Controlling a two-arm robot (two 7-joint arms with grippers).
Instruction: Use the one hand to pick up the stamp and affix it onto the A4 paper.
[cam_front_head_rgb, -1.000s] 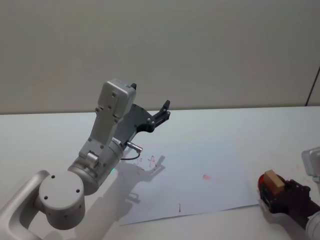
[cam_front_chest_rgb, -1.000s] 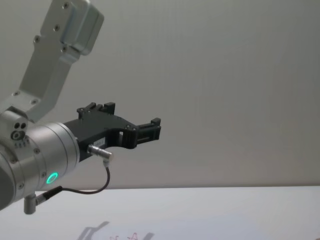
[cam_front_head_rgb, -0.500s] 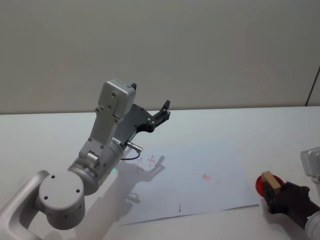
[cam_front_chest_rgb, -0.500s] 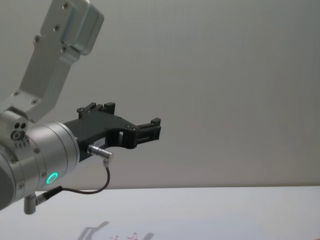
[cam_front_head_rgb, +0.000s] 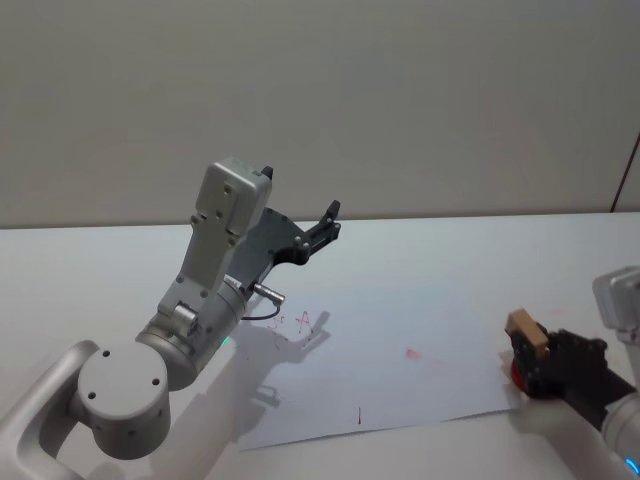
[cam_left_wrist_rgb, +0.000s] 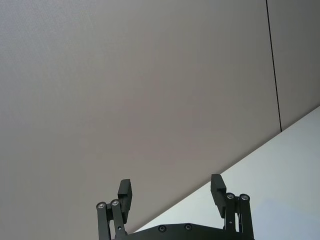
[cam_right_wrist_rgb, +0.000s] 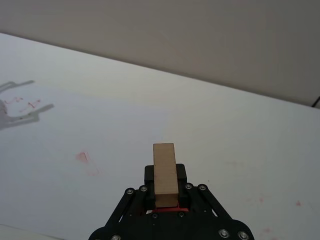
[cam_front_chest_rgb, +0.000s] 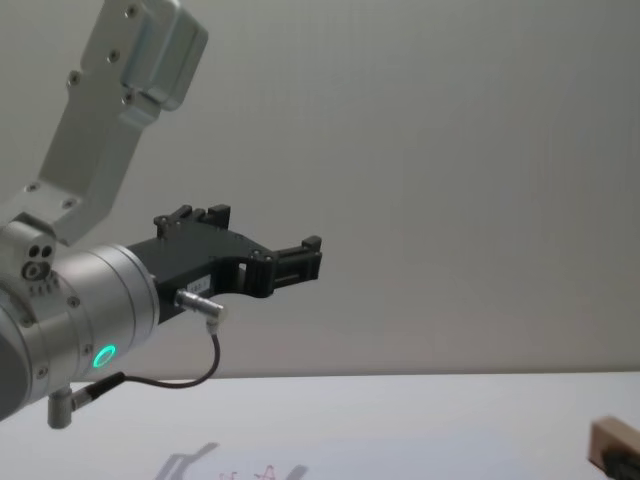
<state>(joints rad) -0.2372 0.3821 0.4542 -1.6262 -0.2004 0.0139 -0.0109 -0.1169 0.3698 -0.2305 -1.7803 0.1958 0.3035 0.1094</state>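
The right gripper (cam_front_head_rgb: 537, 352) is closed on the stamp (cam_right_wrist_rgb: 164, 165), its two black jaws pinching the wooden block low on its sides so that only the front part of the block sticks out ahead of the fingertips. That hold looks meant to leave the stamping face free to meet the sheet. The stamp sits lifted off the bench (cam_front_head_rgb: 100, 270), just above a red disc (cam_front_head_rgb: 516, 376), probably an ink pad, and close to the right edge of the A4 paper (cam_front_head_rgb: 420, 320). Whether it hangs over the sheet or just short of it cannot be told. The paper lies flat with small red marks (cam_front_head_rgb: 410, 353) on it, toward the robot's left of the gripper. The left gripper (cam_left_wrist_rgb: 172, 192) is parked high above the paper's far left part, jaws wide apart and empty, well clear of the work.
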